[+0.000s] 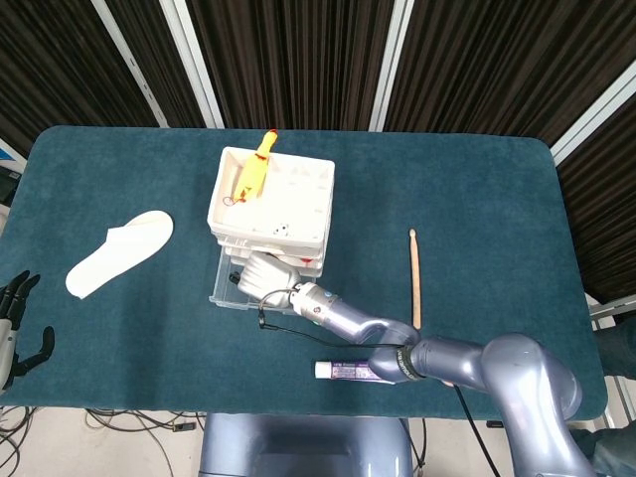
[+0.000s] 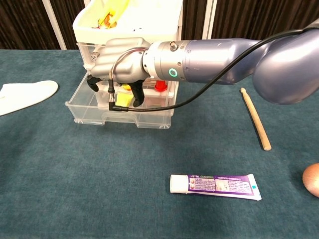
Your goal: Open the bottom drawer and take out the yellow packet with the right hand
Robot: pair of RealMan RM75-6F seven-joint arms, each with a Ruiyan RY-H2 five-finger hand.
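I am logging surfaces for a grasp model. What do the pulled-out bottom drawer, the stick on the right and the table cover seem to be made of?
Bottom drawer: clear, glossy plastic, its contents show through the walls. Stick: probably bare wood, pale tan and matte. Table cover: teal fabric, likely felt or short-pile cloth, with a soft non-reflective nap.
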